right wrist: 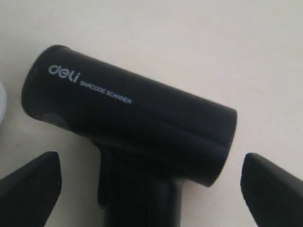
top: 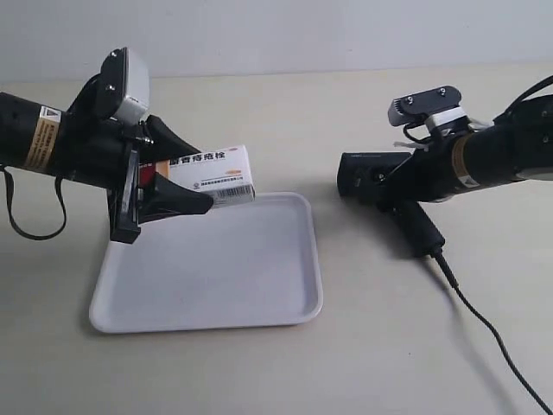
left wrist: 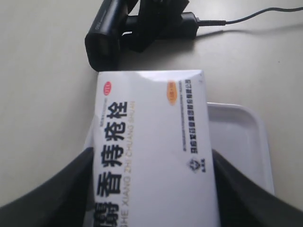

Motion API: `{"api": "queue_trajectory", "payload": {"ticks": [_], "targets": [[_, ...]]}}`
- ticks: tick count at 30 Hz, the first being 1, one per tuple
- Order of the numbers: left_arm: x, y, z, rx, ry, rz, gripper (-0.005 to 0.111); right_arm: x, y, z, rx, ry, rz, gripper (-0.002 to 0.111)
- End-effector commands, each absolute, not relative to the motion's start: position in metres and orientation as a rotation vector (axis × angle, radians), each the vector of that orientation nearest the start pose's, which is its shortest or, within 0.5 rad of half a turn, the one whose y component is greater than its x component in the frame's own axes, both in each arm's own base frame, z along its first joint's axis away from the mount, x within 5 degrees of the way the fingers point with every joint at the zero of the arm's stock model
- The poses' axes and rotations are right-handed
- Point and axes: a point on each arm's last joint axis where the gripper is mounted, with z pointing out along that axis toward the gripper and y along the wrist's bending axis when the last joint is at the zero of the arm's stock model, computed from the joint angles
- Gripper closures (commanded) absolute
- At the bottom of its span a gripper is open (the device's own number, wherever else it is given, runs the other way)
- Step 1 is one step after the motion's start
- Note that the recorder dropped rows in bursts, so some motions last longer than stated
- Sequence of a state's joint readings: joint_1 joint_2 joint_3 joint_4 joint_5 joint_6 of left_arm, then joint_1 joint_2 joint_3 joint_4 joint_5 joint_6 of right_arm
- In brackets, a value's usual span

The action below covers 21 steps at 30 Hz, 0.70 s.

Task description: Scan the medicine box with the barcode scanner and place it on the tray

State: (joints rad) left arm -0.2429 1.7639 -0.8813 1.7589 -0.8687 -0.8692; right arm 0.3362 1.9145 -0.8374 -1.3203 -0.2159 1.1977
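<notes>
My left gripper (top: 200, 177) (left wrist: 151, 161) is shut on the medicine box (top: 212, 173) (left wrist: 151, 151), holding it in the air over the far left corner of the white tray (top: 216, 285) (left wrist: 241, 137). The box's free end points toward the barcode scanner (top: 367, 177) (left wrist: 109, 33) (right wrist: 128, 113), and a barcode strip (top: 232, 194) shows on its lower side. My right gripper (top: 404, 188) (right wrist: 150, 163) is open, its fingers standing wide on either side of the scanner's handle without touching it. The scanner's boxy head faces the box.
The scanner's black cable (top: 484, 328) (left wrist: 246, 19) trails from the handle across the beige table toward the near right corner. A loose black cable (top: 34, 229) hangs in a loop under the left arm.
</notes>
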Motion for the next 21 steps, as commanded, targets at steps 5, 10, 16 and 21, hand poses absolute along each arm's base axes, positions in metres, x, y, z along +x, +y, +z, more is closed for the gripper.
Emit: {"api": "queue_trajectory", "payload": {"ticks": [5, 10, 16, 21], "targets": [[0.285, -0.142, 0.176, 1.514, 1.679, -0.722, 0.106, 0.324, 0.133, 0.101, -0.783, 2.387, 0.294, 0.048], [0.283, -0.141, 0.173, 1.515, 1.692, -0.725, 0.106, 0.324, 0.132, 0.105, -0.795, 2.372, 0.271, 0.081], [0.283, -0.140, 0.170, 1.516, 1.705, -0.704, 0.106, 0.317, 0.123, 0.146, -0.772, 2.282, 0.176, 0.107], [0.283, -0.140, 0.170, 1.515, 1.708, -0.699, 0.106, 0.292, 0.115, 0.169, -0.820, 2.219, 0.161, 0.108]]}}
